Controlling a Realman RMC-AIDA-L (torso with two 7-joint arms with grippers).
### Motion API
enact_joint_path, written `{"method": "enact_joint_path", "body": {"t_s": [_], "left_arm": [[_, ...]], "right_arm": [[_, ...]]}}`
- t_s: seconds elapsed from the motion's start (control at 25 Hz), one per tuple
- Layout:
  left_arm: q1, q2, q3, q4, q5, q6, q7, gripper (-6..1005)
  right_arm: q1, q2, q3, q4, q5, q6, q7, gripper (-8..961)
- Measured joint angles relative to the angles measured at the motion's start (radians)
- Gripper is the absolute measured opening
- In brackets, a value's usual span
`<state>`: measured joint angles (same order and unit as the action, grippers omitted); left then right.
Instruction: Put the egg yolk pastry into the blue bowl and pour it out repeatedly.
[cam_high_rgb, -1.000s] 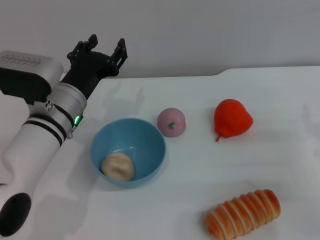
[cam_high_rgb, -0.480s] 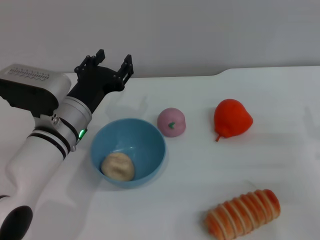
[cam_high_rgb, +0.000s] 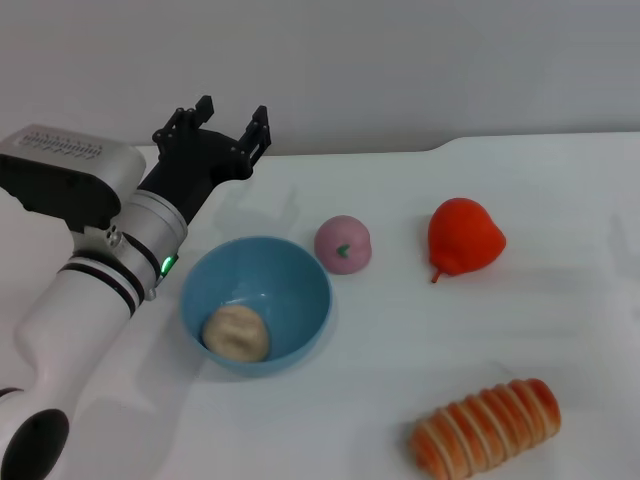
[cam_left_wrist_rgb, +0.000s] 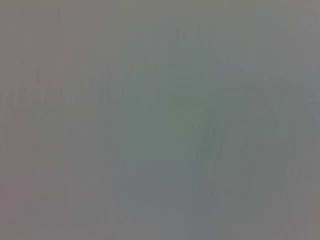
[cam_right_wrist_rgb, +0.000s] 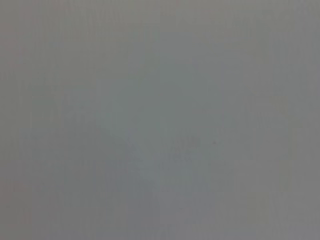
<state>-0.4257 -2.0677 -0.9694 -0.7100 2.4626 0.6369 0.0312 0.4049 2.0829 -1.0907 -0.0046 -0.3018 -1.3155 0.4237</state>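
The pale beige egg yolk pastry (cam_high_rgb: 236, 333) lies inside the light-blue bowl (cam_high_rgb: 290, 272), toward its near-left side. The bowl stands upright on the white table. My left gripper (cam_high_rgb: 232, 119) is open and empty, raised behind and to the left of the bowl, apart from it, its fingers pointing toward the back wall. The right arm and its gripper are out of view. Both wrist views show only a plain grey field.
A pink ball with a green mark (cam_high_rgb: 343, 244) sits just right of the bowl's far rim. A red pear (cam_high_rgb: 463, 237) lies farther right. A long orange ridged bread roll (cam_high_rgb: 486, 427) lies at the near right. The table's back edge (cam_high_rgb: 400, 153) meets the wall.
My left gripper has moved right and slightly down, closer to the bowl's far side, still open. The pastry and the bowl have not moved.
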Motion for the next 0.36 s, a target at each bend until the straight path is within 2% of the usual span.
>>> {"method": "enact_joint_path", "body": {"t_s": [0.36], "left_arm": [[-0.006,0.0,0.0,0.007,-0.004,0.001,-0.001,666]], "right_arm": [[0.0,-0.001,0.0,-0.001,0.001,0.0,0.0,529]]}}
